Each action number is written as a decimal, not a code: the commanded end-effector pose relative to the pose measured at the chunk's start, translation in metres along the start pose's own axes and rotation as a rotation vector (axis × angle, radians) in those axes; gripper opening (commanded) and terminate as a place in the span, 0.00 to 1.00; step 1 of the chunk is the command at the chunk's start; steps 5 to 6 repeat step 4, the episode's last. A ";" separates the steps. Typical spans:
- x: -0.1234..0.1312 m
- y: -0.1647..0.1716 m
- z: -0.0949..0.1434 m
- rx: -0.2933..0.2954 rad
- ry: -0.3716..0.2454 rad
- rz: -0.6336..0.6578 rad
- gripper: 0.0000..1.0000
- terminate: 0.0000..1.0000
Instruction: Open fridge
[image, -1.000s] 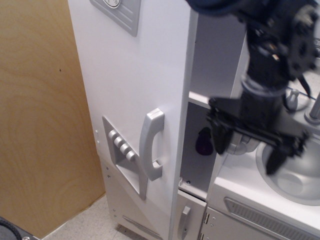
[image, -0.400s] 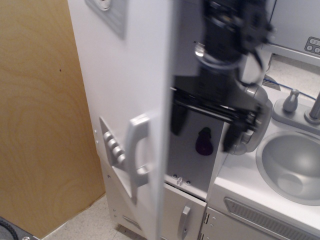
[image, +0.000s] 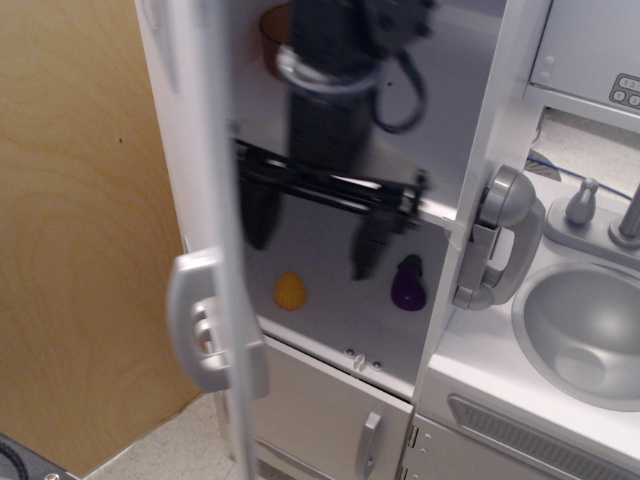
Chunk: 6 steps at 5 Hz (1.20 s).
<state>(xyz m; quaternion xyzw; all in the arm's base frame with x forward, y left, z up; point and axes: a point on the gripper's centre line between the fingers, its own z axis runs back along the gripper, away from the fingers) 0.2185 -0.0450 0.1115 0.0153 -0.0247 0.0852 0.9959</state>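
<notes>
**Fridge with door swung wide**

The fridge (image: 330, 120) stands left of the grey sink (image: 585, 330), its door (image: 215, 260) seen edge-on. Inside it hangs the tool (image: 315, 235), spread and empty. Behind the tool sit a purple object (image: 408, 284) and a yellow object (image: 290, 291).

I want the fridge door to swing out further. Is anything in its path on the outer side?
The wooden panel could block it. The fridge door stands edge-on to the camera, with the gripper just inside it, in front of the shelves. The wooden panel is beyond the door's outer side; how much gap remains cannot be judged from this view.
</notes>
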 end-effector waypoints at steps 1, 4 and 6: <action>-0.004 0.074 0.014 0.121 0.017 0.121 1.00 0.00; 0.010 0.170 0.007 0.173 -0.070 0.137 1.00 1.00; 0.010 0.170 0.007 0.173 -0.070 0.137 1.00 1.00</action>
